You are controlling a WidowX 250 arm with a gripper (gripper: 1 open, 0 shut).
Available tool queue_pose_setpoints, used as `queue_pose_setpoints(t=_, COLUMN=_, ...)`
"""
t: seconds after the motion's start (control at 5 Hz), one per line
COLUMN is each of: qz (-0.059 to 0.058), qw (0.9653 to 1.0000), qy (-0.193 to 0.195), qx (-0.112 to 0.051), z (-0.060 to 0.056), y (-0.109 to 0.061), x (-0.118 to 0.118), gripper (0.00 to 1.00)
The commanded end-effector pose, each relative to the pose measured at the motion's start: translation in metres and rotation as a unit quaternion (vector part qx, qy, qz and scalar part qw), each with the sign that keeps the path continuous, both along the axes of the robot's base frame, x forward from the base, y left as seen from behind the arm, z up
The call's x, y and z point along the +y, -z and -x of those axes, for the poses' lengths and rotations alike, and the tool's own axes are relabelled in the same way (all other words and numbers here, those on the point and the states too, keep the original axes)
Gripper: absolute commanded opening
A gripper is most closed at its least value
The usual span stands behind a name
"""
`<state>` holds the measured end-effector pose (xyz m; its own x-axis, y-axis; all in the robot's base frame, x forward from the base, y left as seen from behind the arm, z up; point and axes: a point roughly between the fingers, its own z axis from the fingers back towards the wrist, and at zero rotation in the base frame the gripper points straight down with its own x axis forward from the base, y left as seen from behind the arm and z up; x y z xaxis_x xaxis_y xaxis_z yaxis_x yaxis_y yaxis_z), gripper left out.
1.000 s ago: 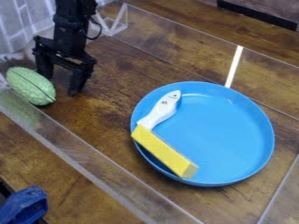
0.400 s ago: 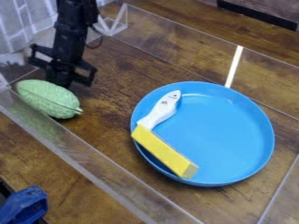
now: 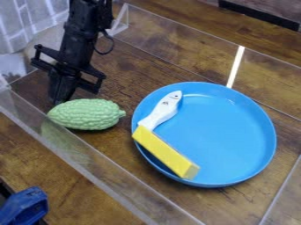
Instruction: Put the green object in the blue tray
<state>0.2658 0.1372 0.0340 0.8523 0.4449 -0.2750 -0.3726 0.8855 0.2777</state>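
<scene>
The green object, a bumpy oval gourd shape, lies on the wooden table left of the blue tray. It is a short gap from the tray's rim. My gripper hangs just behind and above the object's left end, with its black fingers drawn together and nothing visible between them. Whether the tips touch the green object I cannot tell. The arm rises from the gripper toward the top of the view.
Inside the tray lie a white utensil-like piece and a yellow block. A blue item sits at the bottom left corner. A white strip lies behind the tray. Clear panel edges cross the table.
The gripper went from open beside the green object to shut and shifted right. The green object moved right and toward the camera, closer to the tray.
</scene>
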Motion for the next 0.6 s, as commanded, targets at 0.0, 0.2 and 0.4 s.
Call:
queue_pose_setpoints(t=0.0, qz=-0.013, qw=0.9988, qy=0.013, qx=-0.046, z=-0.009, y=-0.022, x=0.001, gripper=0.00)
queue_pose_setpoints(t=0.2, qz=-0.013, qw=0.9980, qy=0.025, qx=-0.057, z=-0.015, y=-0.027, x=-0.005, gripper=0.00)
queue_pose_setpoints(t=0.4, qz=-0.013, qw=0.9969, qy=0.037, qx=-0.068, z=-0.021, y=-0.032, x=-0.011, gripper=0.00)
